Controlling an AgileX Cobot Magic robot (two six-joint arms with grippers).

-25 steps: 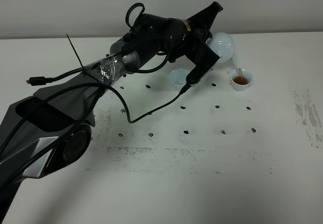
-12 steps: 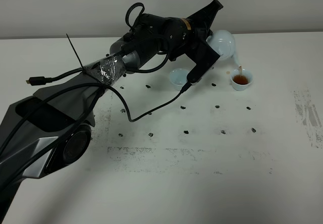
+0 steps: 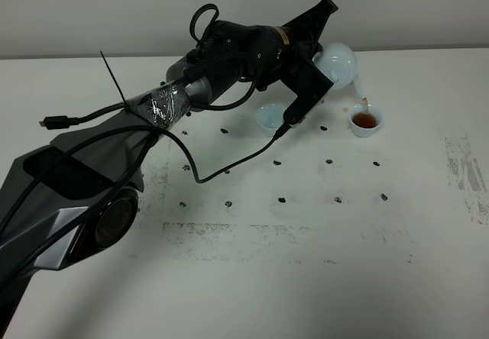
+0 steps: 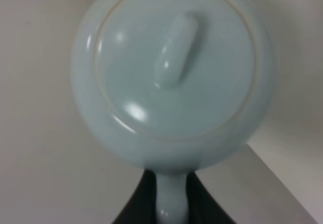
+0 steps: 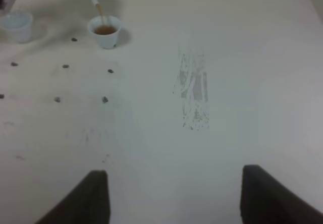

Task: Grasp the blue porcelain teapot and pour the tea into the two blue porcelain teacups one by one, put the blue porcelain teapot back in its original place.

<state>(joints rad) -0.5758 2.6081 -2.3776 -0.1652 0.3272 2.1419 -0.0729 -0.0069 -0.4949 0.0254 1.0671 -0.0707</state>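
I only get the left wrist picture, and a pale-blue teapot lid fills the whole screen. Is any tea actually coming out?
Observer: Yes. In the high view a thin brown stream runs from the spout of the blue porcelain teapot into the right teacup.
Operator: What about the second cup?
Observer: The left teacup stands beside the arm and shows only a pale inside, no brown.
Operator: Where's the other arm?
Observer: The right gripper hangs open above the bare table, holding nothing, well apart from both cups.
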